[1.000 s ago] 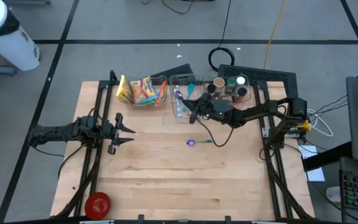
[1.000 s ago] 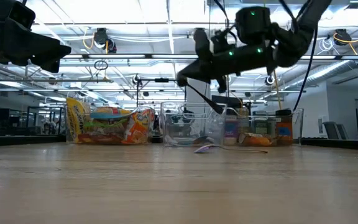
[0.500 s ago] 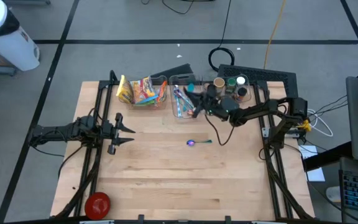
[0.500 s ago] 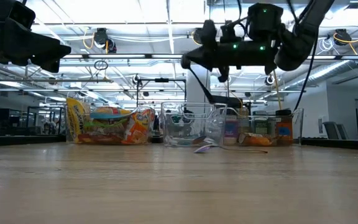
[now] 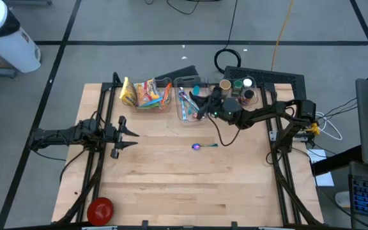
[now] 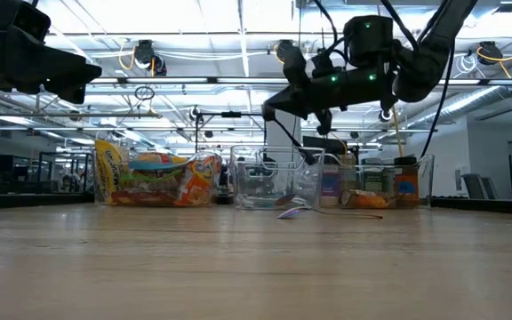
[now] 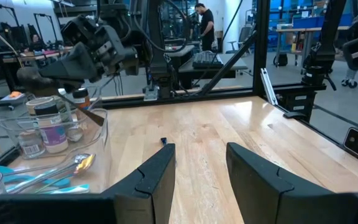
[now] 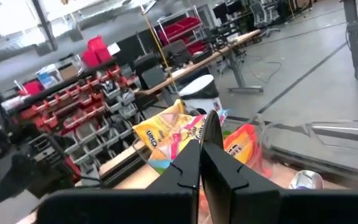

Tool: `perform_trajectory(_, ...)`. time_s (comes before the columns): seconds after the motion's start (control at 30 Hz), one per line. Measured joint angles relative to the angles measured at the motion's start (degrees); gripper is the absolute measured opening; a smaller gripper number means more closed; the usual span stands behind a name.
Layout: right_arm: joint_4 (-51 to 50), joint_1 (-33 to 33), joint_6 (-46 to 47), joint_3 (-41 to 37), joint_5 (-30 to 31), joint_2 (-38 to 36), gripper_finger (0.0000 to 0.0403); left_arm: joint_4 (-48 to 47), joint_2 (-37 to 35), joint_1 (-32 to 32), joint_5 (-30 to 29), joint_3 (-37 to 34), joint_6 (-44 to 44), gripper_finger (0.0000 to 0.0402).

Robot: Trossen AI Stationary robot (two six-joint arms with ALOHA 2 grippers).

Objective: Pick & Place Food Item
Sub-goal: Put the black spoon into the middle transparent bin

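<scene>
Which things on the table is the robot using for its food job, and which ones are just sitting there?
For the job:
- snack bags in the clear bin
- right gripper, shut, above the utensil bin
- left gripper, open, waiting at the left

Just lying about:
- purple spoon on the table
- jars in the right-hand bin
- red lid near the front edge

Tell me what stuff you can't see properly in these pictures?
- Utensils in the middle clear bin: high view, right gripper hovers over them; too small to name.
- Jar labels: left wrist view, too blurry to read.
- Snack bags: right wrist view, partly hidden behind its shut fingers.
- Red round thing: high view, too small to identify.
</scene>
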Motion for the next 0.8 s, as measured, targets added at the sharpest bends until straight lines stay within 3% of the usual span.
perform_trajectory(0.33,4.08,2.82,0.96,0.02,3.16,2.57,0.0,0.0,0.0,0.0,0.0,0.0,-0.01,0.0152)
perform_trajectory(0.5,0.52,2.82,-1.07,0.02,8.67,4.37,0.0,0.0,0.0,-0.01,0.0,0.0,-0.01,0.0152)
perform_trajectory(0.8,-1.61,2.82,-3.17,0.02,11.59,5.83,0.0002,0.0,0.0,0.01,0.0,0.0,0.01,0.0152)
